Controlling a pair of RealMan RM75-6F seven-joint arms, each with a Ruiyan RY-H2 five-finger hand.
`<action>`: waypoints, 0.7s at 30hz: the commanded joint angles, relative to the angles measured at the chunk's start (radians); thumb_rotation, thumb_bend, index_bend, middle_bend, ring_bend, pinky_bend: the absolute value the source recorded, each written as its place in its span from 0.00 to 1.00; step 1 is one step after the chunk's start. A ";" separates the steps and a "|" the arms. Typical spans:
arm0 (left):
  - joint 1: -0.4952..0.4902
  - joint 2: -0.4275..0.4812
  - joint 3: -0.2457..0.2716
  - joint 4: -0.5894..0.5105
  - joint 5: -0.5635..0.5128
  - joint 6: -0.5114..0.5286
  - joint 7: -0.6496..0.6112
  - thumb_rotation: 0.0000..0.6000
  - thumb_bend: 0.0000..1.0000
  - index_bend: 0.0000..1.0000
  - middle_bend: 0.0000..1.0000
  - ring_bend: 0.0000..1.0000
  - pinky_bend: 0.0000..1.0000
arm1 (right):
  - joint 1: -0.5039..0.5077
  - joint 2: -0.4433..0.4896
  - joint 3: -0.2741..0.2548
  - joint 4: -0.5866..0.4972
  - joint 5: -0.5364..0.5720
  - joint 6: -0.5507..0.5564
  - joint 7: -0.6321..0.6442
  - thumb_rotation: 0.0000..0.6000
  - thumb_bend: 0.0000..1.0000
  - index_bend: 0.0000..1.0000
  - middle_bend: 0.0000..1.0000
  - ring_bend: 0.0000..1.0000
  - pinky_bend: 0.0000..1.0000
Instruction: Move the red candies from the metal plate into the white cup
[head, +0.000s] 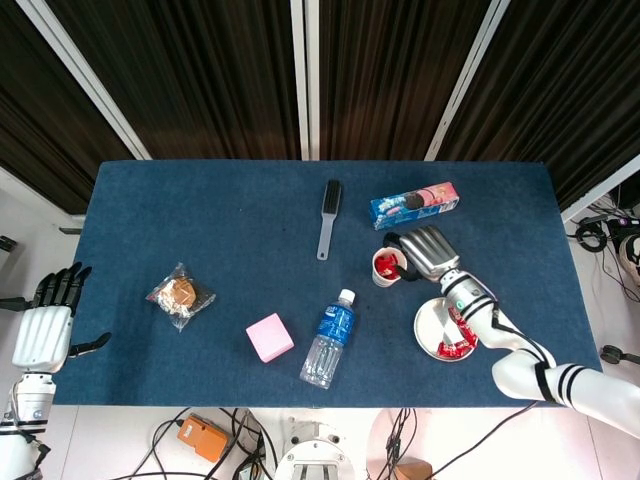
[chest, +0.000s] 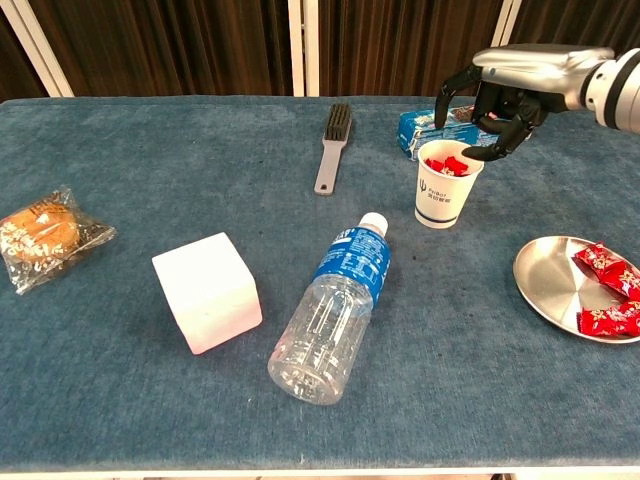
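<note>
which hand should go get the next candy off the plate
Right. The right hand hovers open over the white cup, next to the metal plate with its remaining red candies. The left hand sits at the left table edge.

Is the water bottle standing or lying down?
Lying down: the bottle rests on its side on the table, cap toward the cup.
</note>
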 joint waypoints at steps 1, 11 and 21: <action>-0.001 0.001 -0.001 0.001 0.000 -0.002 0.000 1.00 0.00 0.01 0.00 0.00 0.00 | -0.074 0.062 -0.033 -0.052 -0.069 0.112 0.048 1.00 0.45 0.43 0.94 1.00 1.00; -0.009 -0.004 -0.003 -0.006 0.011 0.001 0.004 1.00 0.00 0.01 0.00 0.00 0.00 | -0.274 0.199 -0.217 -0.168 -0.207 0.274 0.068 1.00 0.35 0.50 0.94 1.00 1.00; -0.004 -0.005 0.003 -0.015 0.025 0.017 0.009 1.00 0.00 0.01 0.00 0.00 0.00 | -0.309 0.142 -0.294 -0.127 -0.240 0.204 0.057 1.00 0.35 0.54 0.94 1.00 1.00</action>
